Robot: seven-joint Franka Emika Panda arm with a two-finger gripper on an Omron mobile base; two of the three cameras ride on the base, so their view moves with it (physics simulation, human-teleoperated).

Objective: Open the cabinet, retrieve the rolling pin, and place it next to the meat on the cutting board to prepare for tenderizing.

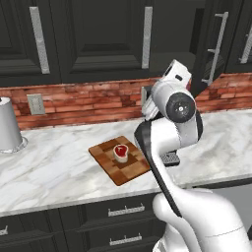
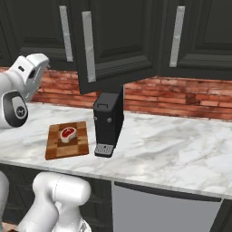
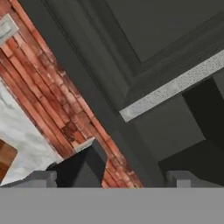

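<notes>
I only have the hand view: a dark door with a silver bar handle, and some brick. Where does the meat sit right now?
Observer: The meat lies on the cutting board, down on the marble counter below the hand.
Operator: Anything standing near that board?
Observer: A black machine stands on the counter close beside the board, under the cabinet.
Operator: What else is on the counter?
Observer: A white upright cylinder, probably a paper towel roll, stands at the counter's far end, well away from the board.
</notes>
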